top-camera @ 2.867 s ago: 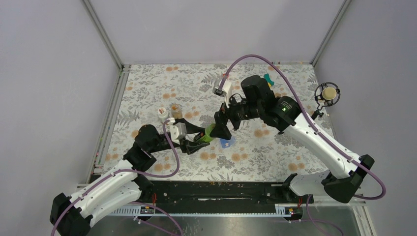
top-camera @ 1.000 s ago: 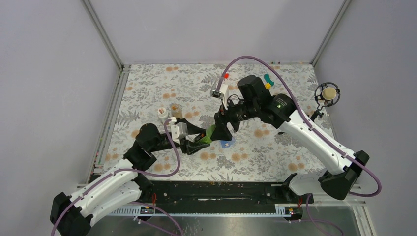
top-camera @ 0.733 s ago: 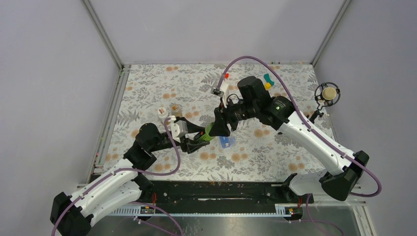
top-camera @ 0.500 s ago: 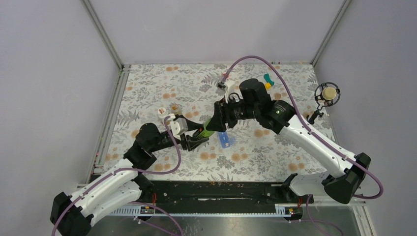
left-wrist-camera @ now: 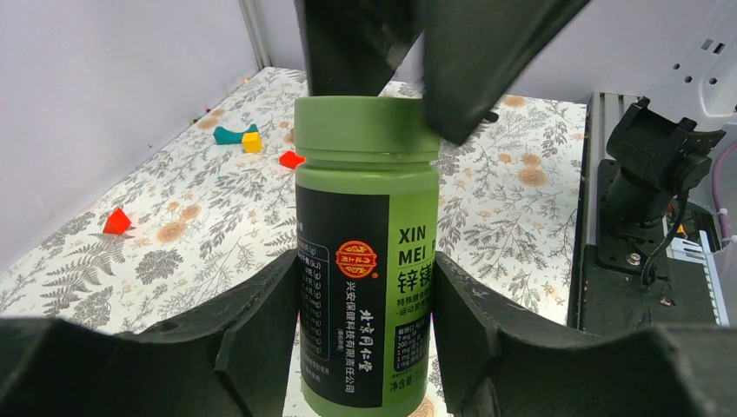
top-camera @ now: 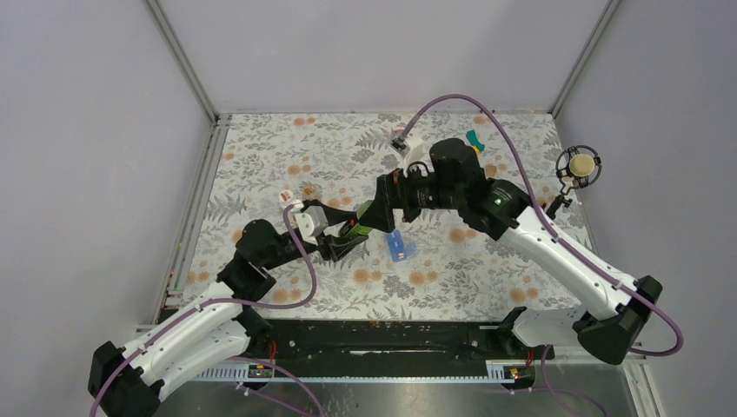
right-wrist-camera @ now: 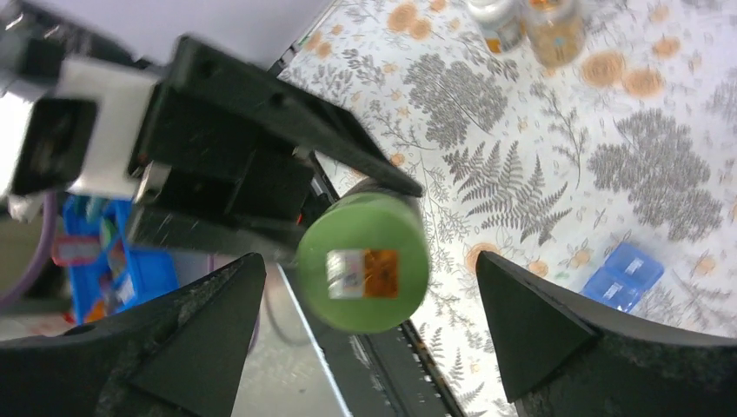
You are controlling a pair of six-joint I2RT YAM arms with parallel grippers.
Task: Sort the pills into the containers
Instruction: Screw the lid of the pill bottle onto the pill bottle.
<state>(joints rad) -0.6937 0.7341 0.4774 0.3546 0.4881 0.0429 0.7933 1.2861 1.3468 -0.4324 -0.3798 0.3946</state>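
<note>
A green pill bottle [top-camera: 360,222] with a black and green label is held off the table in my left gripper [top-camera: 348,234], which is shut on its body [left-wrist-camera: 365,252]. My right gripper [top-camera: 381,200] is open, its two fingers [right-wrist-camera: 204,334] standing wide on either side of the bottle's green cap [right-wrist-camera: 363,262] without touching it. The translucent blue pill box [top-camera: 397,247] lies on the floral mat just right of the bottle and also shows in the right wrist view [right-wrist-camera: 624,276]. No loose pills are visible.
Two small bottles, one white-capped [top-camera: 287,198] and one with amber contents [top-camera: 310,191], stand left of the grippers. Teal and yellow blocks [top-camera: 474,139] and small red blocks [left-wrist-camera: 116,221] lie at the far right. A microphone [top-camera: 580,165] stands at the right wall.
Both grippers and the green bottle have shifted slightly toward the far side, off the pill box, which now shows fully. The bottle's cap end has tilted upward.
</note>
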